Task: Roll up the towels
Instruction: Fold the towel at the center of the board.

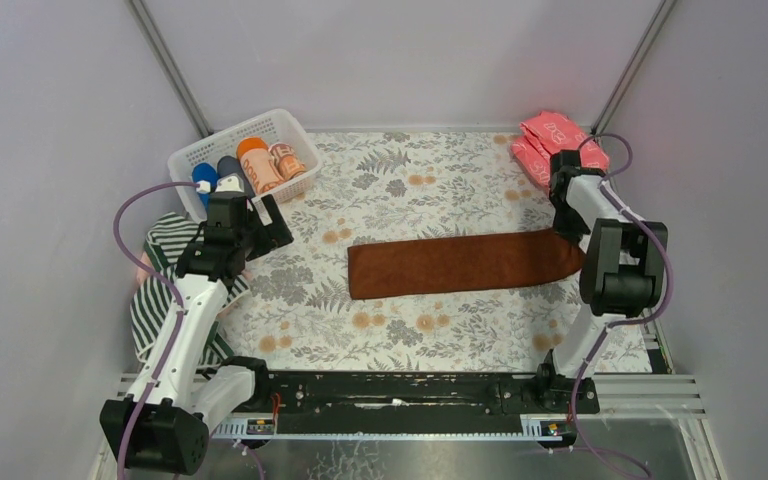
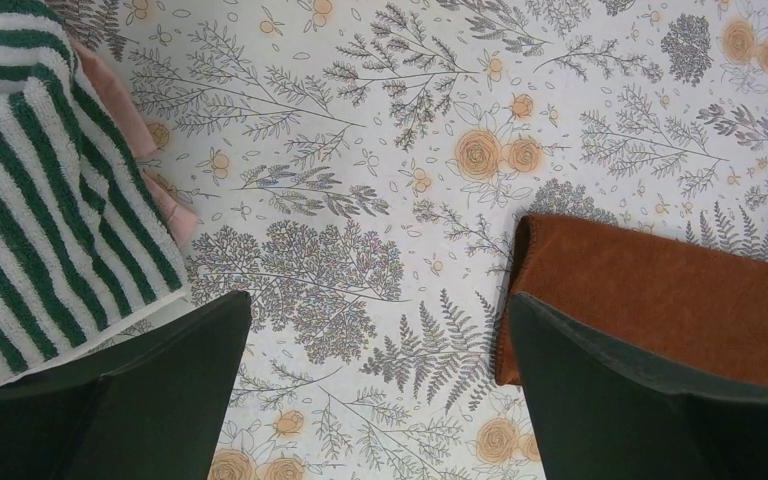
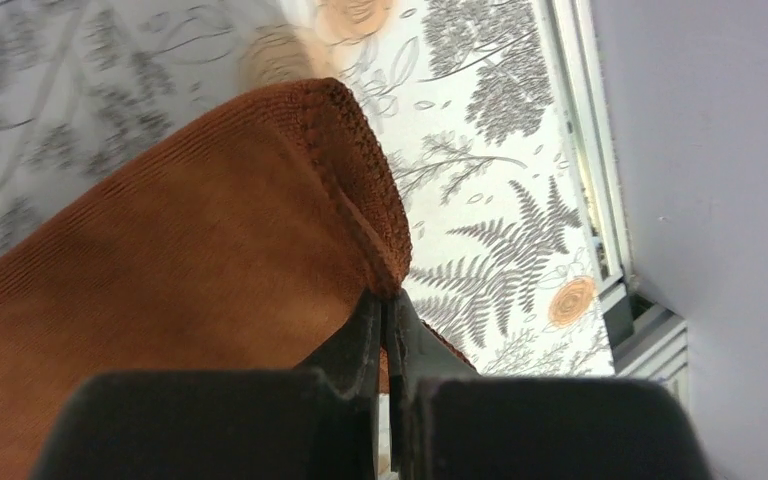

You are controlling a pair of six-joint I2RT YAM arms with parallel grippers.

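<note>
The rust-brown towel [image 1: 460, 264] lies folded as a long flat strip across the middle of the flowered mat. My right gripper [image 1: 566, 236] is shut on the hem at its right end, and the wrist view shows the jaws [image 3: 388, 315] pinching that lifted edge of the towel [image 3: 210, 260]. My left gripper [image 1: 255, 232] is open and empty above the mat, left of the strip's left end [image 2: 660, 300]; its jaws [image 2: 375, 310] stand wide apart. The striped towel [image 2: 40, 200] lies heaped at the left edge [image 1: 165, 290], over a pale pink towel [image 2: 150, 150].
A white basket [image 1: 192, 152] at the back left holds several rolled towels [image 1: 260, 165]. Coral-pink folded towels with white lettering [image 1: 555, 140] lie at the back right corner. Grey walls close in on three sides. A metal rail [image 1: 410, 392] runs along the near edge.
</note>
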